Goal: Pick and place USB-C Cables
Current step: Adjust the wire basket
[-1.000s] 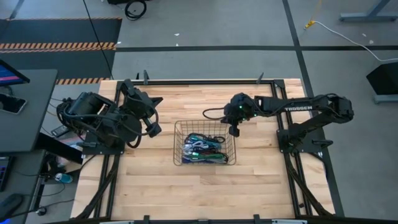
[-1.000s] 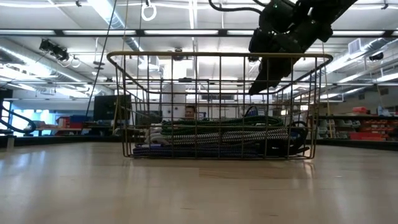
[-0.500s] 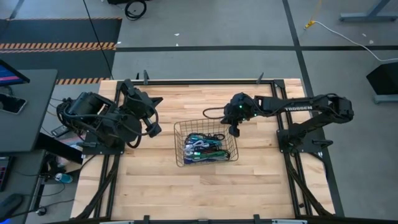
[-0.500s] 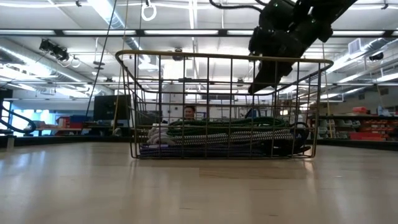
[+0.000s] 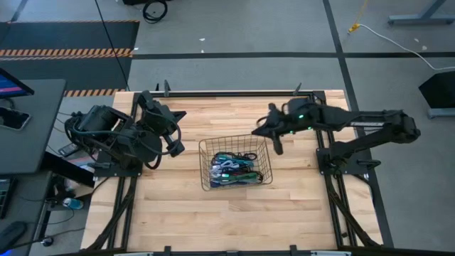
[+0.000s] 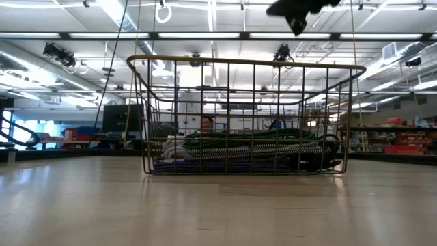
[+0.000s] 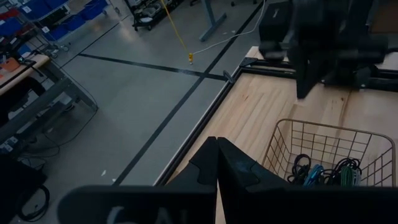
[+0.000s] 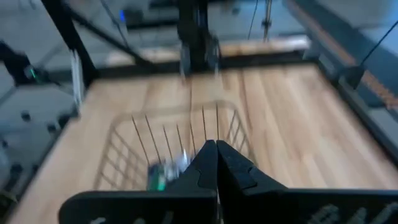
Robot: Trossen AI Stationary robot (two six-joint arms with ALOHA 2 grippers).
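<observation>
Right arm link (image 5: pixel 370 121): lettering too smeared to make out.
Left end effector (image 7: pixel 214 163) housing: pale letter tops along the edge, cut off, unreadable.
Elsewhere: no readable text.

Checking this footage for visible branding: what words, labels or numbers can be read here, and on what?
None can be read. The pale lettering on the left tool's wrist housing is cut off and illegible. The right arm shows no legible mark. The basket and the cables show no print.
</observation>
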